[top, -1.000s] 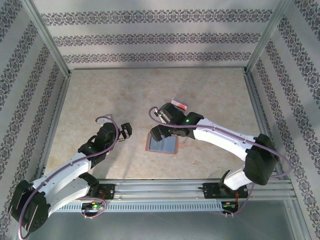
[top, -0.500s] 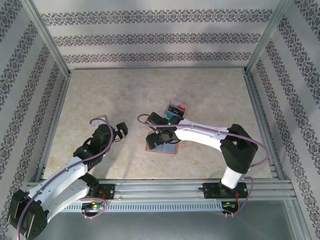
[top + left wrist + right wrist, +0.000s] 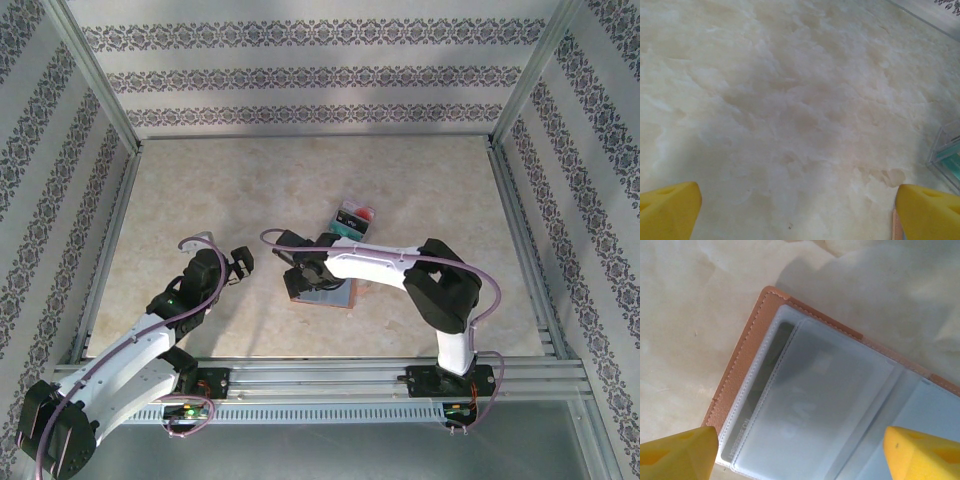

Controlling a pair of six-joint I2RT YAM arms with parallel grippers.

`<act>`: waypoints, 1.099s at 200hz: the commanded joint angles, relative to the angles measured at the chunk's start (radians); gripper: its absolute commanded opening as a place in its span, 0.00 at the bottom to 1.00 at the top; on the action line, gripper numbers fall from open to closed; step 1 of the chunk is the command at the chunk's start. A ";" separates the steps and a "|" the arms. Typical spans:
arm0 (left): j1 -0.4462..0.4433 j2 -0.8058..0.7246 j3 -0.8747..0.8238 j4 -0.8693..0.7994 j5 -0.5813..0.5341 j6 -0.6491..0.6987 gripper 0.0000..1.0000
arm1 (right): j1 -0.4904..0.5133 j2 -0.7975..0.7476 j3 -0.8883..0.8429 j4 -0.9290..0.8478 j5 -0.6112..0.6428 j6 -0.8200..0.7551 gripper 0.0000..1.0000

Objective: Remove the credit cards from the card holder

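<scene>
Card-grab step, probably: the open card holder, laid flat mid-way across the desk, is framed by the wide-open, empty right claw, while the left claw is parked open and empty, so the sleeved dark card needs to be pinched out.

Right gripper came down and shifted slightly left over the holder and now sits over its left edge. The tray, half hidden 1 s ago, lies uncovered. Right elbow folded in from the far right toward the table's middle, with the forearm now lying almost straight across above the holder. Left gripper drew back slightly leftward, so its gap to the holder is wider.
</scene>
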 commanded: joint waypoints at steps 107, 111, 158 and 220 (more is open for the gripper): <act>0.024 -0.006 0.000 -0.036 0.022 0.012 0.99 | -0.005 0.030 -0.046 0.039 -0.025 0.046 0.64; 0.025 -0.006 0.000 -0.037 0.022 0.011 0.99 | -0.005 0.028 -0.049 0.041 -0.025 0.046 0.62; 0.024 -0.012 0.003 -0.040 0.022 0.011 0.99 | -0.005 -0.026 -0.097 0.088 -0.061 0.037 0.60; 0.024 -0.041 0.004 -0.033 0.039 0.043 0.99 | 0.001 -0.093 -0.165 0.104 -0.087 -0.007 0.39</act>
